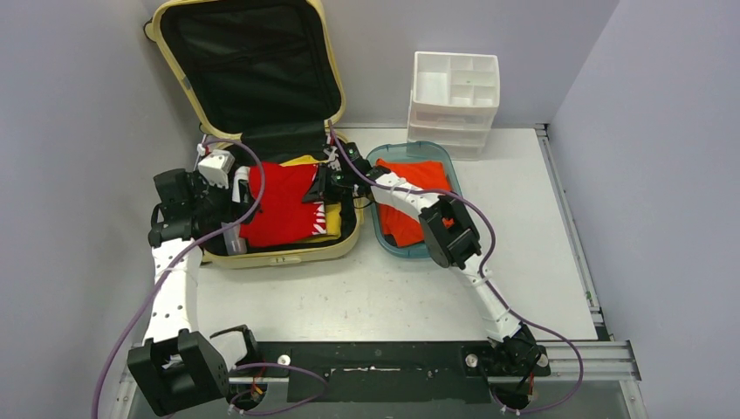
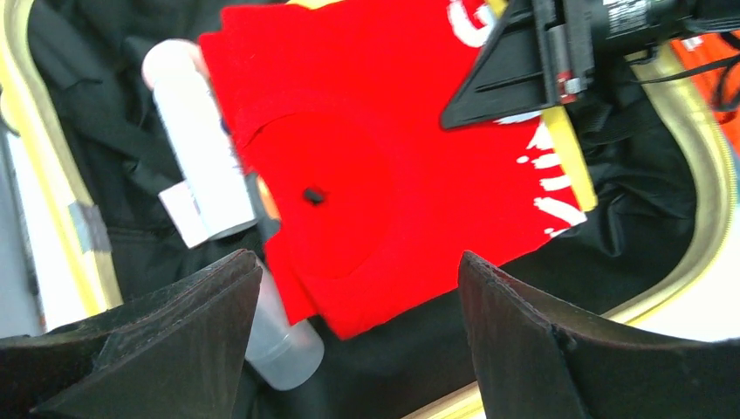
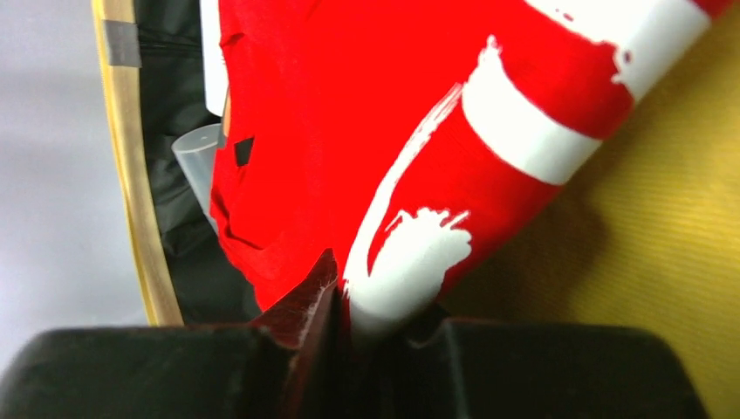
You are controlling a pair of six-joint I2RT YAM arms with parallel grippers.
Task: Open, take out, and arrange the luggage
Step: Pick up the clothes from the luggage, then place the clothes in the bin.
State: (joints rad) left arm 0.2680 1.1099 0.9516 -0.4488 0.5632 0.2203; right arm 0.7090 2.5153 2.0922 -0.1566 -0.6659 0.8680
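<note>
Pinching red garment point(image 3: 349, 131): right tool point(image 3: 336, 301) clenched | left tool point(image 2: 359, 262) spread wide, empty, above luggage point(image 1: 288, 257)

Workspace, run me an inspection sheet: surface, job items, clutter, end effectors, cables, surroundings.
Surface: white table, no spills seen.
Job's things: luggage open, lid upright at the back wall; red garment over a yellow garment inside, white bottle beside.
Clutter: teal tray holding an orange garment; white drawer organizer behind it.
End effectors: left end effector open above the red garment; right end effector shut on its edge.
Cables: purple cables along both arms, one draped over the luggage.
Surroundings: grey walls; nothing else seen.
</note>
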